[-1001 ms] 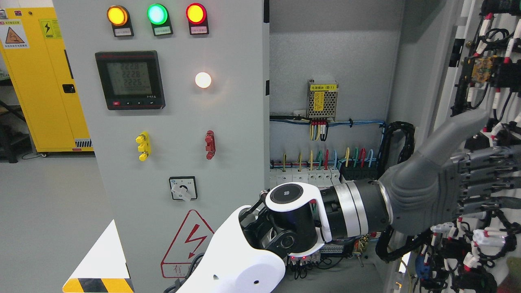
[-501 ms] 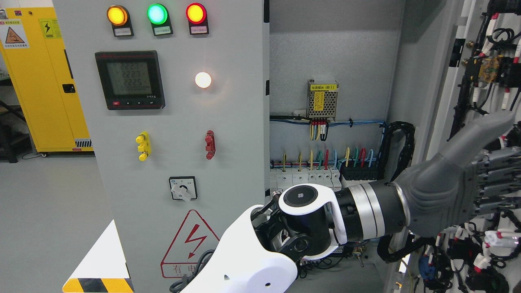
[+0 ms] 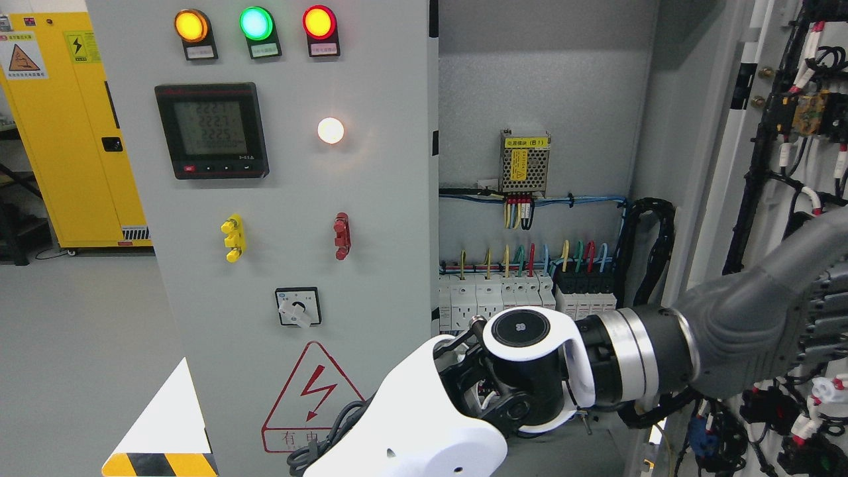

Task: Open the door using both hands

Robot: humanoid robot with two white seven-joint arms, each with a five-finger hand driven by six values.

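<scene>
I see the tall grey cabinet (image 3: 543,86) standing open, its right door (image 3: 782,165) swung out at the frame's right with the long axis upright and the wired inner face towards me. My left arm reaches across from bottom centre, and the left hand (image 3: 782,318) lies flat against that door. Its fingers (image 3: 831,311) run off the frame edge, so I cannot tell whether they grip.

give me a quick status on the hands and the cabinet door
Left hand reaching across, flat against the right cabinet door, gripping nothing. Right hand not in view. Right door swung wide, wiring inside exposed. Left door shut. Nothing blocking.
</scene>
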